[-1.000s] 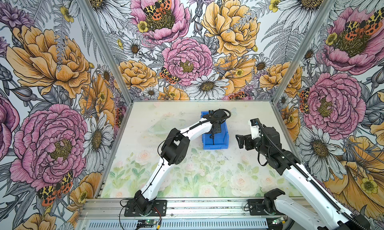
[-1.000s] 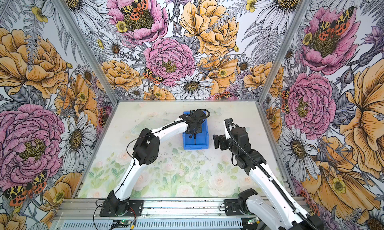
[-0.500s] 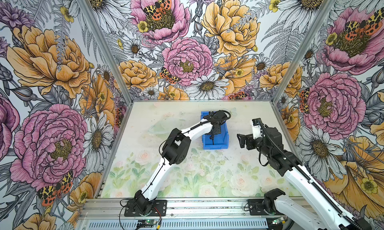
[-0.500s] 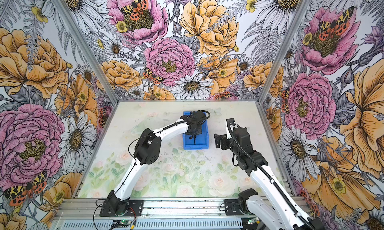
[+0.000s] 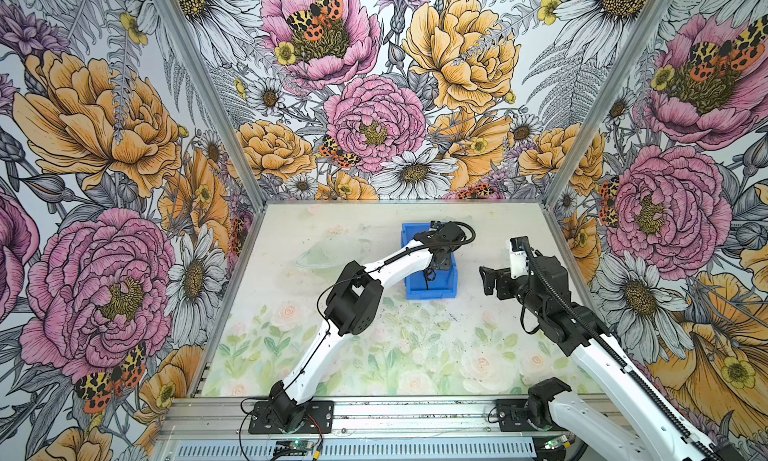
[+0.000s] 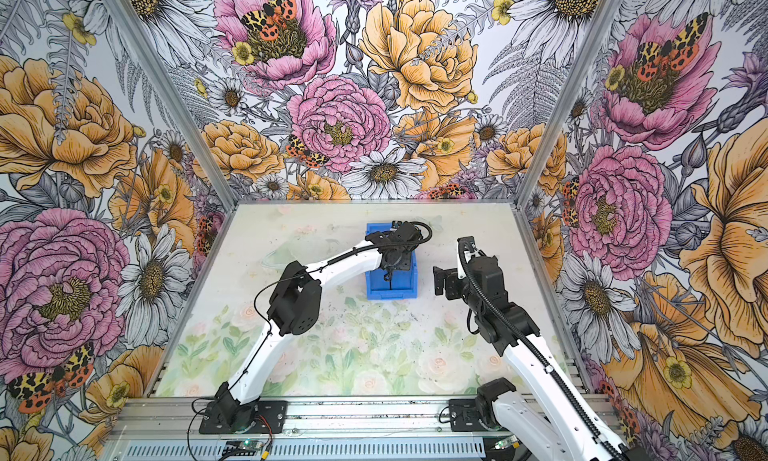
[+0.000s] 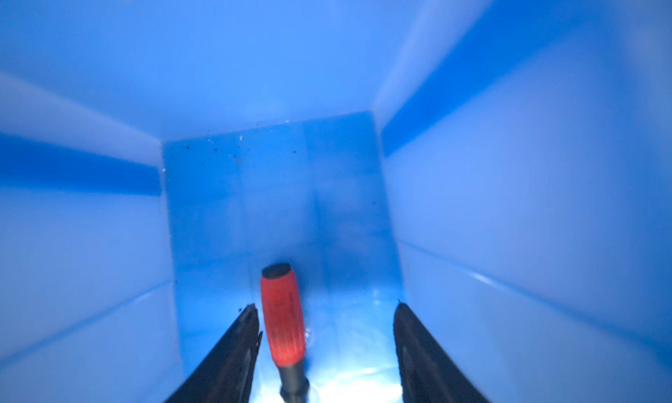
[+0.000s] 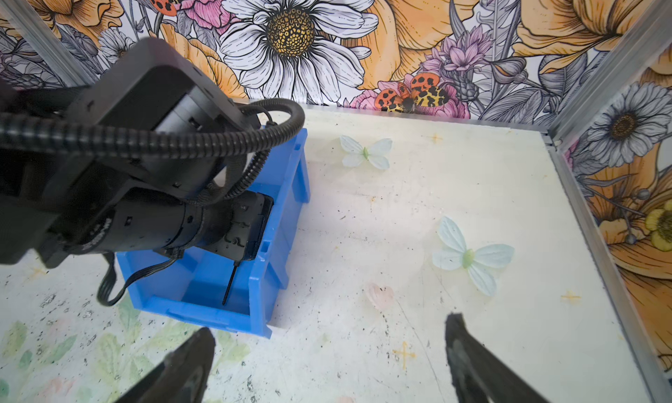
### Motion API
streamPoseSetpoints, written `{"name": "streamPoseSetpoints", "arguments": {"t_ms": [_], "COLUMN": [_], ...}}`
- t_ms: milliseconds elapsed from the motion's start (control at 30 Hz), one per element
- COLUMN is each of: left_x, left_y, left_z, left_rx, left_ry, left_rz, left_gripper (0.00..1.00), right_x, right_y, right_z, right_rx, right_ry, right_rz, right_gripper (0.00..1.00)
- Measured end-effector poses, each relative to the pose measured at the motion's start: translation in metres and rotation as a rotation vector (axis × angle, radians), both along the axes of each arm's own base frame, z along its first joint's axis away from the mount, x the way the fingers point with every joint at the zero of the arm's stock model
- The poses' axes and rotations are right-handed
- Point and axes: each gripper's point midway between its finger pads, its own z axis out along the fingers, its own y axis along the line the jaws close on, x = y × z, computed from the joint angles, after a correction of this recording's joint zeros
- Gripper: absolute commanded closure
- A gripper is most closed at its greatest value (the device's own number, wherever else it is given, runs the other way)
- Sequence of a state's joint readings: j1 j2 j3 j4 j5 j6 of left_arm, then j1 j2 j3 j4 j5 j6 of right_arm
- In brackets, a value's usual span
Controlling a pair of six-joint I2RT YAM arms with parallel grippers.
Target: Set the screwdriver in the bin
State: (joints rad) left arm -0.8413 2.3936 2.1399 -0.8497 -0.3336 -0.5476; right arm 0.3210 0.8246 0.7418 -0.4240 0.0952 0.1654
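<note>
Moved: our left gripper has eased apart over the last second, letting the screwdriver go
Left fingers: spread inside the bin, pinching nothing
Screwdriver: in the bin between those fingers, red handle close by one and clear of the other; we cannot tell whether it touches
Shaft: slants down to the bin floor near the low front lip
Right gripper: fingers spread wide, empty, above the table beside the bin, apart from it

Left tool sits inside the bin; right tool hangs beside it, apart.
</note>
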Motion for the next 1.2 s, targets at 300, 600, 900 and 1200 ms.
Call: {"name": "streamPoseSetpoints", "arguments": {"t_ms": [300,600,900,1200], "left_x": [-0.034,-0.062,-0.071,-0.063], "left_y": [0.005,0.051,0.139,0.228], "left_z": [0.094,0.093,0.134,0.127], "left_rx": [-0.037,0.074,0.048,0.012], "left_ry": [-0.138,-0.144,-0.222,-0.248], "left_rz": [-0.091,-0.138,-0.068,0.017], "left_gripper": [0.20,0.16,0.10,0.01], "right_x": [0.002,0.018,0.027,0.032], "right_y": [-0.016,-0.023,-0.027,-0.061], "right_z": [0.003,-0.016,-0.022,-0.012], "right_rx": [-0.037,-0.060,-0.061,-0.082], "right_ry": [-0.017,0.060,0.085,0.036], "right_rz": [-0.082,-0.147,-0.203,-0.413], "right_gripper": [0.01,0.00,0.01,0.01]}}
